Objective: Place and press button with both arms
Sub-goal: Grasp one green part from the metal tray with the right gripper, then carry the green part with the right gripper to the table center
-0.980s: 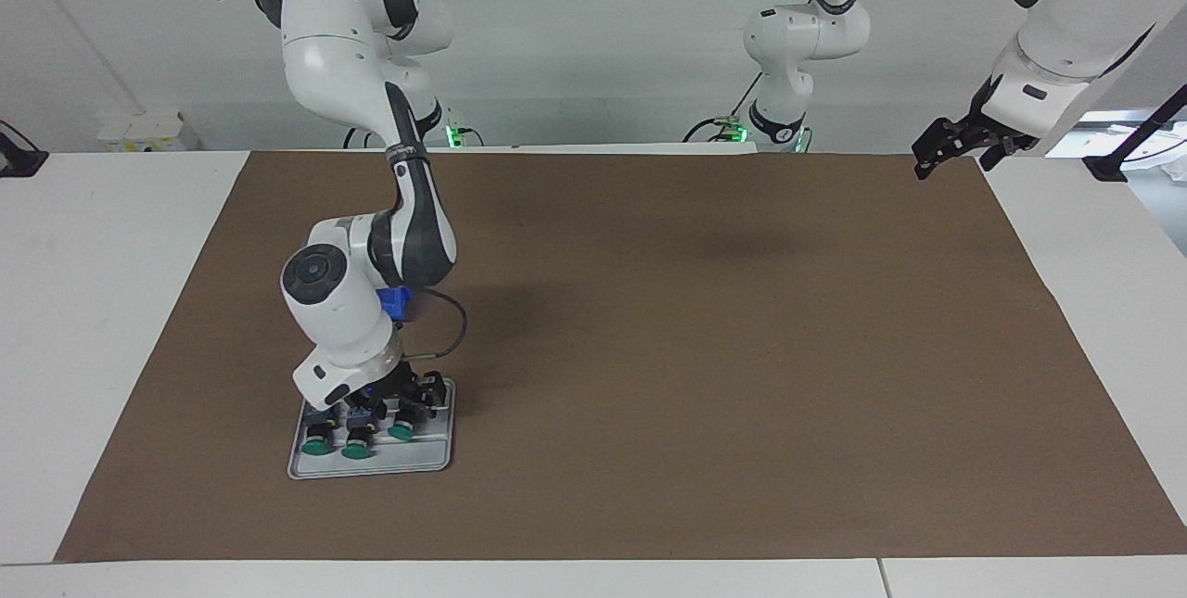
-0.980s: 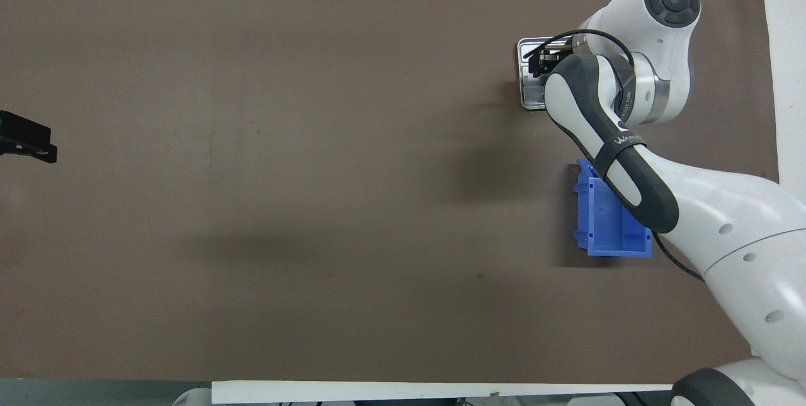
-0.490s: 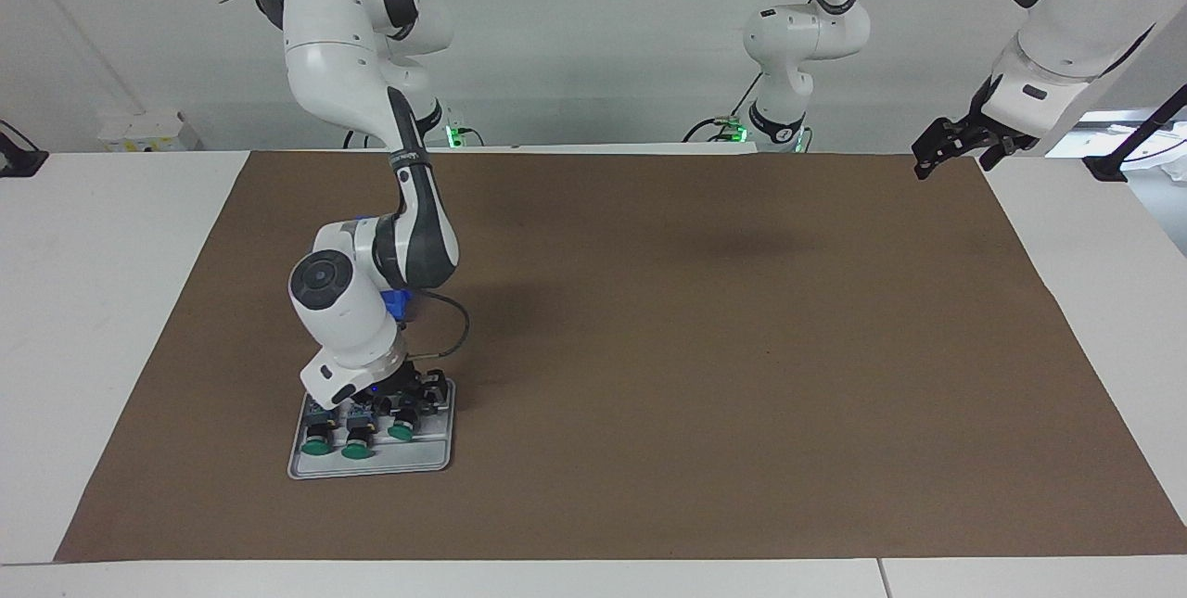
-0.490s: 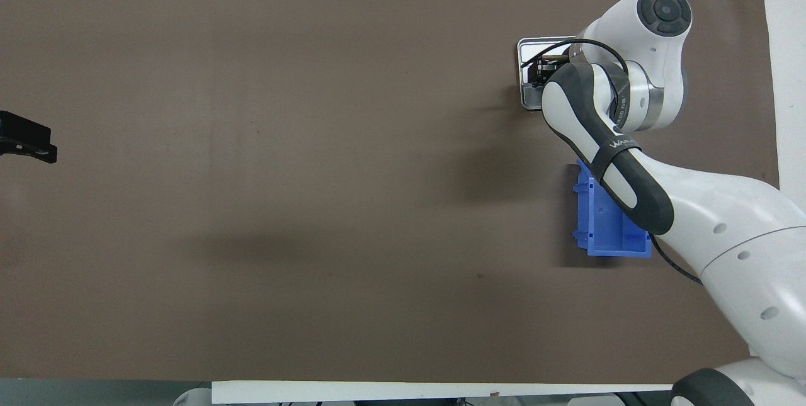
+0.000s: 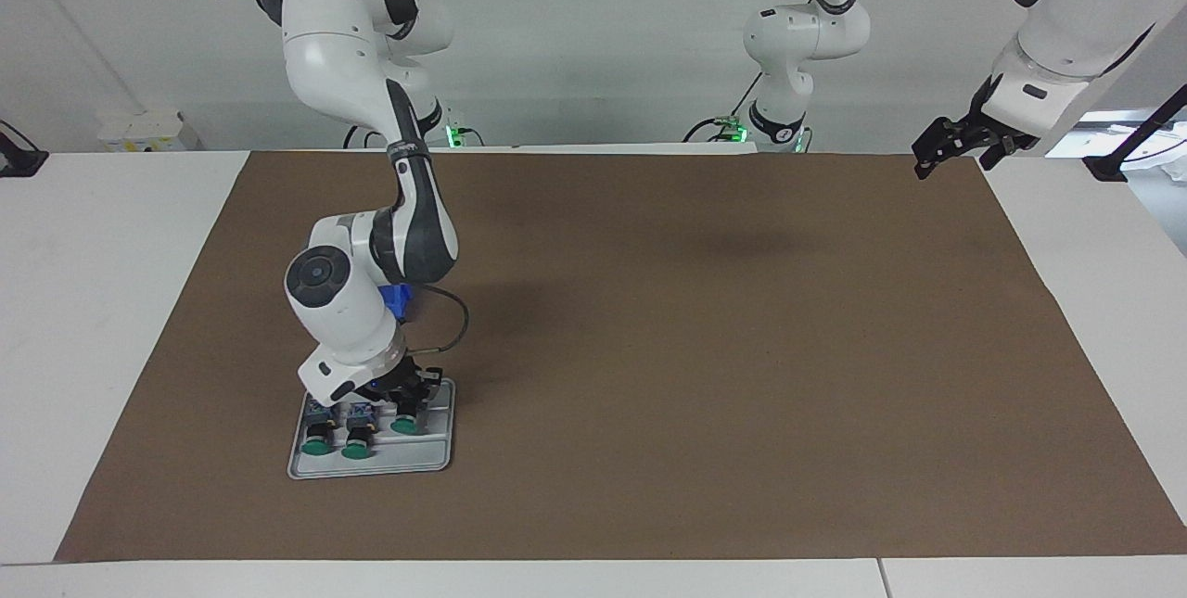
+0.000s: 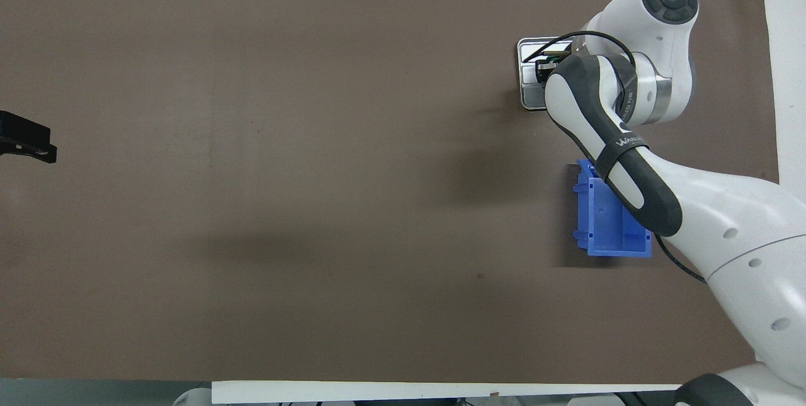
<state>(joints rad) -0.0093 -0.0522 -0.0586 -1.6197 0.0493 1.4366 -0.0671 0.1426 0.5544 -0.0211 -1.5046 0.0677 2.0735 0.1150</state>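
A plain brown paper mat covers the white table. On the pale grey plastic tray lie small push-buttons with round green caps and black bodies. The open plastic bin is bright blue, and the jointed arms are white with black joint covers.

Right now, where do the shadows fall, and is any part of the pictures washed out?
Facing view: soft shadows lie on the brown mat beside the right arm; a bright patch glares by the left gripper. Overhead view: broad dim shadows cross the mat's middle, no glare.
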